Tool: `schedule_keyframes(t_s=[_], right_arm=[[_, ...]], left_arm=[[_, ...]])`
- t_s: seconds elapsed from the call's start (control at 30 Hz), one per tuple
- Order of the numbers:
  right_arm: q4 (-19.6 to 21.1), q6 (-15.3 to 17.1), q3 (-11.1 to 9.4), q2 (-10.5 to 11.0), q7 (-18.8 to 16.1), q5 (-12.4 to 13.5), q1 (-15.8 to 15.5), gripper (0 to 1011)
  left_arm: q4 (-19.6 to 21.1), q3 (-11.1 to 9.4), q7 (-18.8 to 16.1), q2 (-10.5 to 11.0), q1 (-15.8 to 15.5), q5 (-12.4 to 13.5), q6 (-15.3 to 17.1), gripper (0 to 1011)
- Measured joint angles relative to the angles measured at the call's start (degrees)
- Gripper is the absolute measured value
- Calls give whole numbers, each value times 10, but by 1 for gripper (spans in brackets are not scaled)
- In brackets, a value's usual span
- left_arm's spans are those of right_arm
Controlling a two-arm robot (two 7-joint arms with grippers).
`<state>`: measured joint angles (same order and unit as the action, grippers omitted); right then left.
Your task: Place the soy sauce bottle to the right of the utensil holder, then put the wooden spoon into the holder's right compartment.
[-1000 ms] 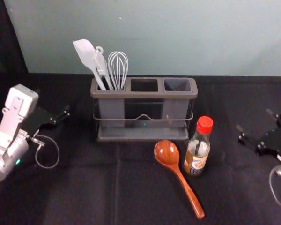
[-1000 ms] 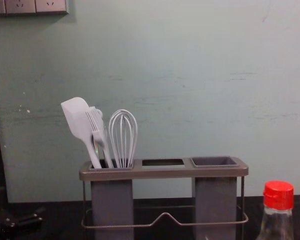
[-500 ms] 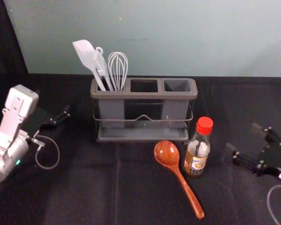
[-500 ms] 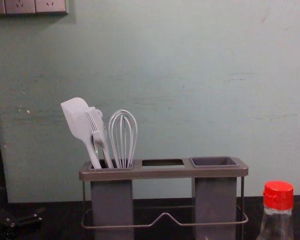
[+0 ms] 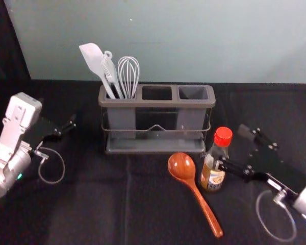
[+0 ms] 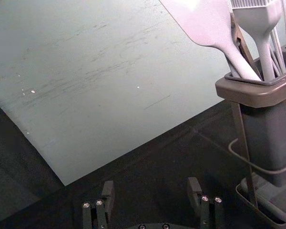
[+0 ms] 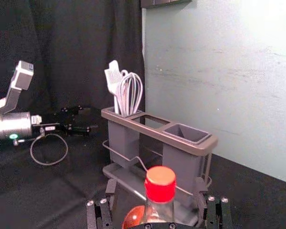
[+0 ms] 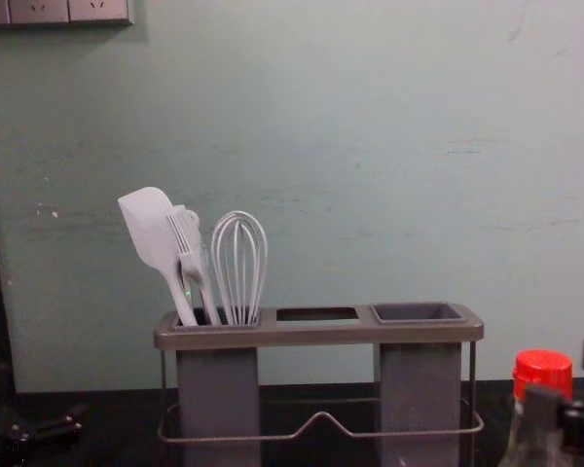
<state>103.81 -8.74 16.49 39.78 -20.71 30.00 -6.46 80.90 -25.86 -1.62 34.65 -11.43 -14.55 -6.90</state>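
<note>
The right pincer point(image 5: 232, 146) had just swung inward from the right of the head view and reached the soy sauce bottle point(image 5: 212, 177); it had also come in at the chest view's right edge, partly across the bottle. Its fingers were wide apart, and the right wrist view showed the red cap point(image 7: 160, 183) between them with a gap on either side, so nothing was gripped. The bottle itself had not shifted: it stood upright on the worktop point(image 5: 92, 204), in front of the right end of the utensil holder point(image 5: 155, 103).

That change seemed to take the work from approach to the brink of a grasp. The likely next move was to close on the bottle, lift it a little and set it down beyond the holder's right side.

The wooden spoon point(image 5: 182, 166) lay unmoved, its bowl before the holder and its handle just beside the bottle's foot, so a closing or low-swinging finger could nudge it. Its turn would come later, for the right compartment point(image 5: 193, 93); the spatula point(image 5: 93, 56) and whisk point(image 5: 128, 71) stood in the left one. The left pincer point(image 6: 151, 186) remained parked left of the holder, its fingers wide apart.
</note>
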Motion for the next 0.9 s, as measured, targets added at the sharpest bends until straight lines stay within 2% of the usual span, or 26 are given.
schedule_keyframes(t_s=[0.3,0.73,0.9], right_arm=[[-31,11,15,-44,2,-24,31,1002],[-54,14,6,-76,7,-40,41,1000],[-56,18,0,-87,-1,-39,40,890]], left_arm=[[0,0,0,0,0,0,0,1005],[0,0,0,0,0,0,0,1005],[0,0,0,0,0,0,0,1005]])
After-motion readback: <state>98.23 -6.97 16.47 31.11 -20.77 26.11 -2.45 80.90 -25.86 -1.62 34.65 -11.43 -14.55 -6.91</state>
